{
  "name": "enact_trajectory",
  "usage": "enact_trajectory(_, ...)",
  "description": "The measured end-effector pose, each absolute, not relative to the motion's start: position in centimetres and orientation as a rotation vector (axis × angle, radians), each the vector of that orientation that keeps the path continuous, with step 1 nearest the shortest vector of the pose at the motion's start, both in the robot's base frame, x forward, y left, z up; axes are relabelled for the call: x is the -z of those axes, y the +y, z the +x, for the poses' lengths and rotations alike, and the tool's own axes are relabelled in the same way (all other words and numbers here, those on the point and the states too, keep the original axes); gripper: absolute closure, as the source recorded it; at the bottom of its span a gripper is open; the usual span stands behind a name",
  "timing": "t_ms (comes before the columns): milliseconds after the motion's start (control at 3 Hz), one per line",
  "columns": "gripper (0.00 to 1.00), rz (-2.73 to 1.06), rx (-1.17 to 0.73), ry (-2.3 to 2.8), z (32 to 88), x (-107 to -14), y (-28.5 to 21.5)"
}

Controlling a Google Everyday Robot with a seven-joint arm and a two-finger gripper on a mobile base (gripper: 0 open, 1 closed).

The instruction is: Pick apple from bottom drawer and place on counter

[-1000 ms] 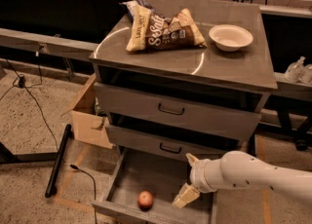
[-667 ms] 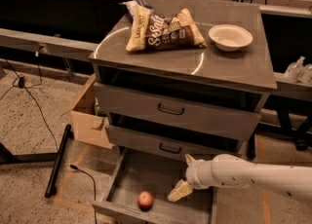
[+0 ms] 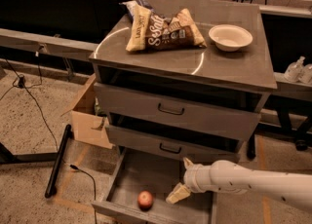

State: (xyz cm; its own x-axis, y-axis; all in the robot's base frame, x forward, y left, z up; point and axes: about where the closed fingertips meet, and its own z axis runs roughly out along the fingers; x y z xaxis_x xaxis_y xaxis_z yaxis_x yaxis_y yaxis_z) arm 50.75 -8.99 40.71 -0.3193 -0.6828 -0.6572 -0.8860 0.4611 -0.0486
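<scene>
The apple point(image 3: 145, 199), small and red-orange, lies on the floor of the open bottom drawer point(image 3: 141, 174), near its front edge. My gripper point(image 3: 181, 179) reaches in from the right on a white arm and hangs over the drawer, to the right of the apple and apart from it. Its fingers look spread, one pale fingertip point(image 3: 177, 194) low and nearest the apple, the other up by the middle drawer's front. It holds nothing. The counter point(image 3: 229, 65) is the grey cabinet top above, with a curved arc mark.
Two snack bags point(image 3: 163, 29) and a white bowl point(image 3: 230, 37) sit on the counter. The two upper drawers point(image 3: 175, 112) are closed. A cardboard box point(image 3: 88, 116) stands left of the cabinet; cables and a black bar point(image 3: 57, 162) lie on the floor.
My gripper has moved left along the drawer, closer to the apple. The apple has not moved.
</scene>
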Motion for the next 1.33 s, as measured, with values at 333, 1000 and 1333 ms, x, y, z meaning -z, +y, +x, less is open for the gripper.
enact_trajectory(333,0.0,-1.286,-0.482,2.018,52.6,-35.7,-7.5)
enact_trajectory(1000,0.0,-1.314,-0.643,2.027,52.2,-25.9,-5.0)
enact_trajectory(1333,0.0,-1.323,-0.701,2.012,52.1,-23.2,-3.8)
